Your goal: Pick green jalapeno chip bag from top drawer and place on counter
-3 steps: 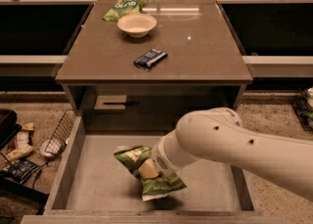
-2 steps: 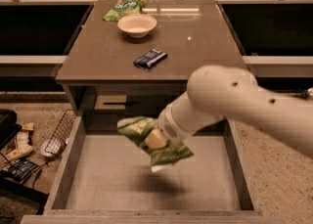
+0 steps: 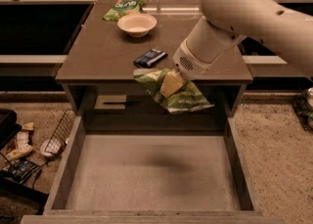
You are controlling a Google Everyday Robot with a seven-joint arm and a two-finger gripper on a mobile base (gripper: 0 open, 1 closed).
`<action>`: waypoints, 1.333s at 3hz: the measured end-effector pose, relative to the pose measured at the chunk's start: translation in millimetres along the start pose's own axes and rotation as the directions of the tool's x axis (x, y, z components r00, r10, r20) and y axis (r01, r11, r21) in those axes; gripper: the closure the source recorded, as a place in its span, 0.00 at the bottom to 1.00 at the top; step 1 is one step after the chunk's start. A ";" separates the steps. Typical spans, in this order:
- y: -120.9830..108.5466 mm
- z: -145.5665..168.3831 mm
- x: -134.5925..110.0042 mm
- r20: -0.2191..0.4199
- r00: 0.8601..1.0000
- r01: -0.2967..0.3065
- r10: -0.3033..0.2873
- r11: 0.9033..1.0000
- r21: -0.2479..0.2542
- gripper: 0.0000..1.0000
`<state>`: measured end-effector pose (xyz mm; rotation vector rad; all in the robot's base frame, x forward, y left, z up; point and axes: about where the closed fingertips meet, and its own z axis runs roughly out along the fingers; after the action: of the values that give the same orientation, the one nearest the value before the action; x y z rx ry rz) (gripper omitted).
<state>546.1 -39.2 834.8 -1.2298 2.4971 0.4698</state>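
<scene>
My gripper (image 3: 168, 85) is shut on the green jalapeno chip bag (image 3: 183, 98) and holds it in the air at about counter-edge height, above the back of the open top drawer (image 3: 146, 171). The bag hangs crumpled from the pale fingers (image 3: 169, 84). The drawer's flat grey bottom shows only the bag's shadow. The counter (image 3: 102, 54) lies just behind the bag. My white arm comes in from the upper right and hides the counter's right part.
On the counter stand a pale bowl (image 3: 137, 24), a brighter light-green bag (image 3: 123, 5) behind it and a small dark-blue packet (image 3: 150, 57) near the front edge. A wire basket (image 3: 59, 135) and clutter (image 3: 19, 145) lie on the floor at left.
My gripper has lifted the chip bag up out of the drawer, from near its bottom to counter height. The arm has swung upward and back.
</scene>
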 end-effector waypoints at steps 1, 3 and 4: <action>1.6 0.4 -1.2 0.004 1.000 0.003 -0.003 1.000 -0.002 1.00; -71.0 -65.7 -27.7 0.090 0.994 -0.078 0.067 0.988 0.132 1.00; -132.6 -116.2 -45.6 0.189 0.978 -0.135 0.090 0.962 0.240 1.00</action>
<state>663.3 -132.9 938.0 -0.9119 2.3948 0.2647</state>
